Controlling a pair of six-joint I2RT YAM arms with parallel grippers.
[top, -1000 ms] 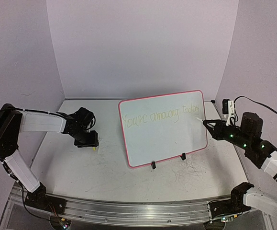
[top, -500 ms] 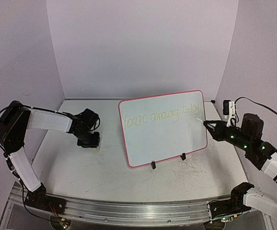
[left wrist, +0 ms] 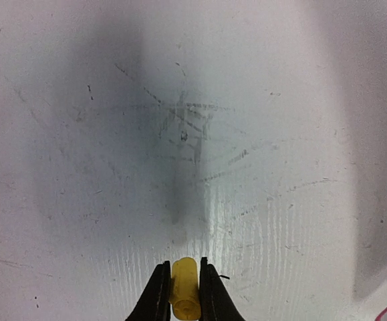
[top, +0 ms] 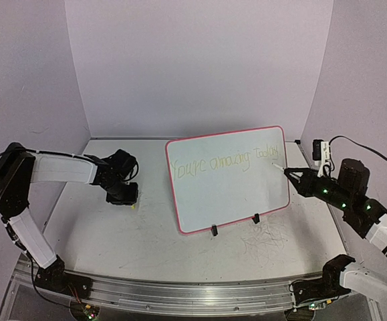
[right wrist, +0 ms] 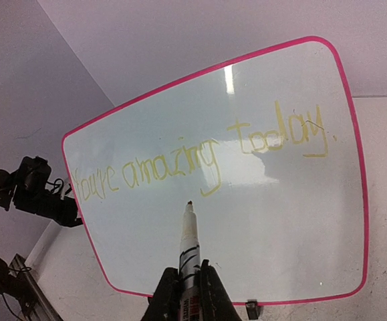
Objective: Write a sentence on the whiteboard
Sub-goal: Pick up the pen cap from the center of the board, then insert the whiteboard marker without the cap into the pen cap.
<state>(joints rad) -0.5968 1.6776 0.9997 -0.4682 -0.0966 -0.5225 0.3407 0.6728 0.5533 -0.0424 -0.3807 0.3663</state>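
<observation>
Right gripper [right wrist: 188,269]: my fingers pinch the marker [right wrist: 189,234] by its barrel, tip pointing away from them.
Left gripper [left wrist: 183,265]: my fingers pinch a short yellow cap [left wrist: 184,294]; the scuffed table [left wrist: 180,134] lies just past them.
Whiteboard [right wrist: 280,221]: ahead of my right fingers, standing on black clip feet [top: 214,230]; I cannot tell if the tip touches it.
Sentence [right wrist: 180,167]: yellow, above and beyond the tip, reads "You're amazing today".

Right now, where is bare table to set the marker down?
Bare table between the left hand, gripping a cap, and the whiteboard, and along the near edge before its feet. Crowded on the right: the right hand holds the marker there.
</observation>
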